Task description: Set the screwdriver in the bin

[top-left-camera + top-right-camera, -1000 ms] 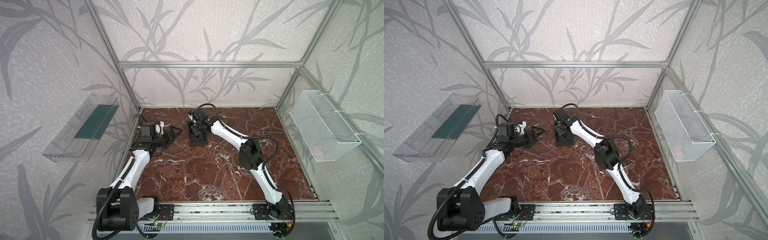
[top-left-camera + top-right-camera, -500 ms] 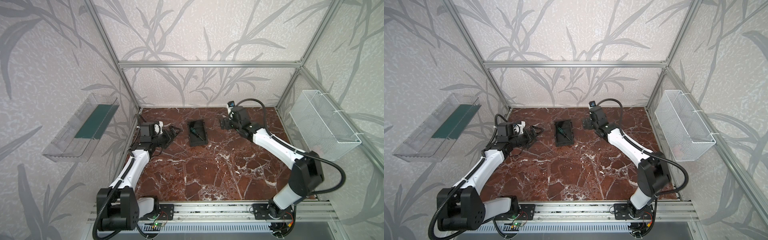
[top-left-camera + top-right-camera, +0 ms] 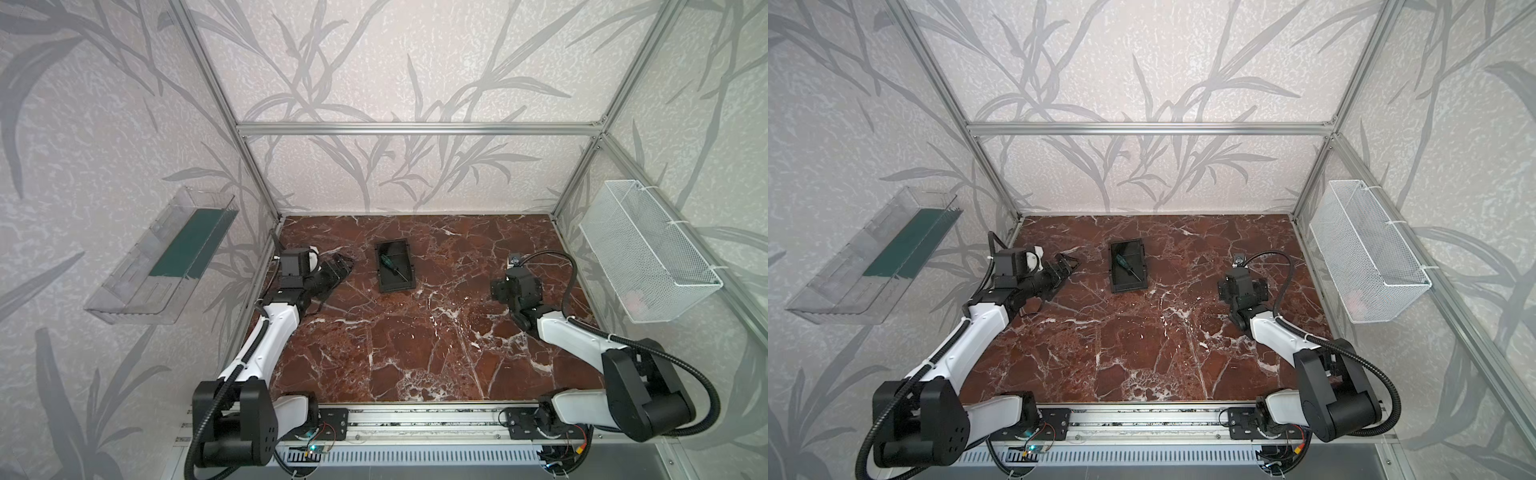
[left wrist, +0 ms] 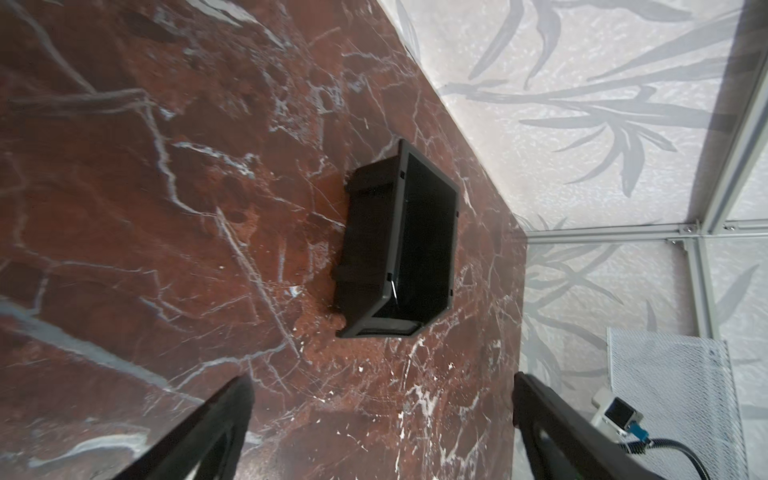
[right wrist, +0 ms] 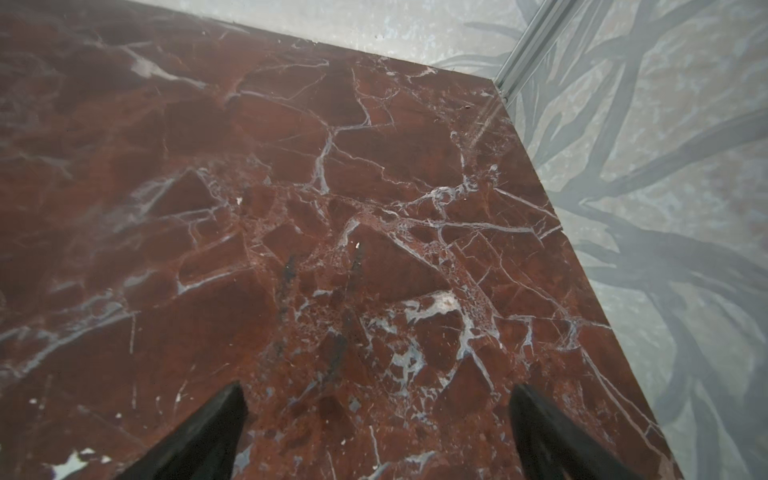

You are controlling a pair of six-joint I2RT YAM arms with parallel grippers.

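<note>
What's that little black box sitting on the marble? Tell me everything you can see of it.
The bin is a small, black, open-topped rectangular tray, plastic by its look, with low walls and raised ribs on its outer side. It sits flat on the red marble-patterned tabletop, toward the back and slightly left of the middle in both top views. A green-handled screwdriver lies slantwise inside it. Nothing else touches it.

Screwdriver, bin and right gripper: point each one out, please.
screwdriver (image 3: 390, 266): in a top view, on its green handle.
bin (image 3: 400, 254): in a top view, on its bare floor.
right gripper (image 5: 378, 388): right wrist view, midway between the open fingertips.
</note>
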